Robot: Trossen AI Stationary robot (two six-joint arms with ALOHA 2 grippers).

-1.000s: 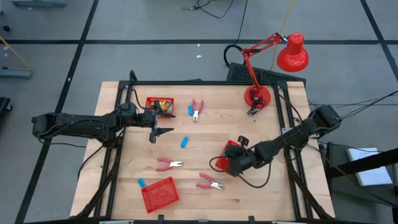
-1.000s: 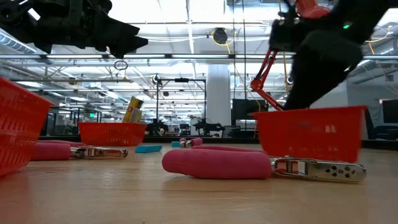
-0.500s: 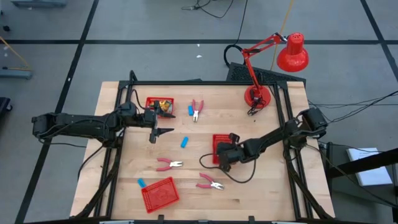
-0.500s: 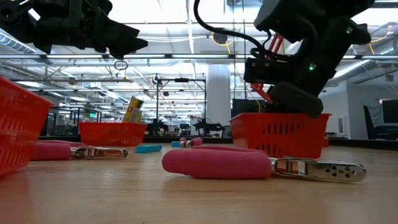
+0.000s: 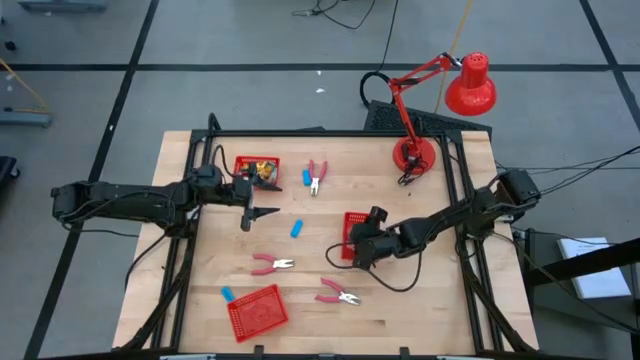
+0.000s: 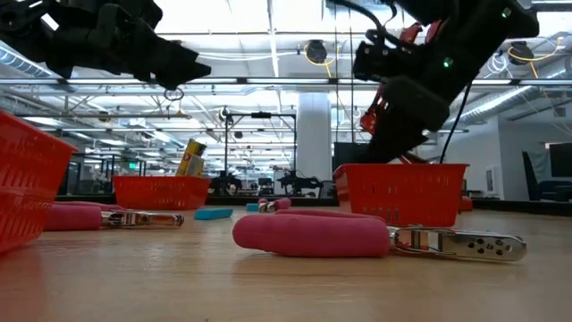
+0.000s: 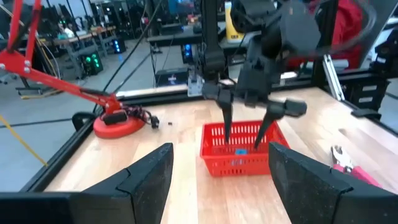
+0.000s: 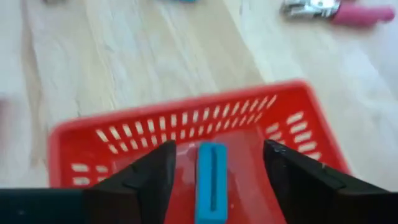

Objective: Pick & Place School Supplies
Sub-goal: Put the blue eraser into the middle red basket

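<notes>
My right gripper [image 8: 217, 152] hangs open just over a red mesh basket [image 5: 354, 226] right of the table's middle, its fingers [image 7: 226, 124] pointing down into the basket. A light-blue block [image 8: 211, 180] lies on the basket floor between and below the fingertips. I cannot see them touching it. My left gripper [image 5: 258, 214] waits open and level above the table's left half. Loose on the wood lie three pink-handled pliers [image 5: 272, 264], [image 5: 338, 293], [image 5: 315, 175] and three more blue blocks [image 5: 297, 229], [image 5: 307, 178], [image 5: 227, 294].
A second red basket [image 5: 256, 168] with yellow pieces stands at the far left. A third basket [image 5: 257, 310] sits at the near edge. The red desk lamp's base [image 5: 413, 156] occupies the far right corner, and a black cable [image 5: 400, 285] loops from the right arm onto the table.
The red basket has travelled with my right gripper from nearer the front toward the table's far and left side, and it now stands still on the wood. My right gripper has since let go of the basket and tipped further down over it.
</notes>
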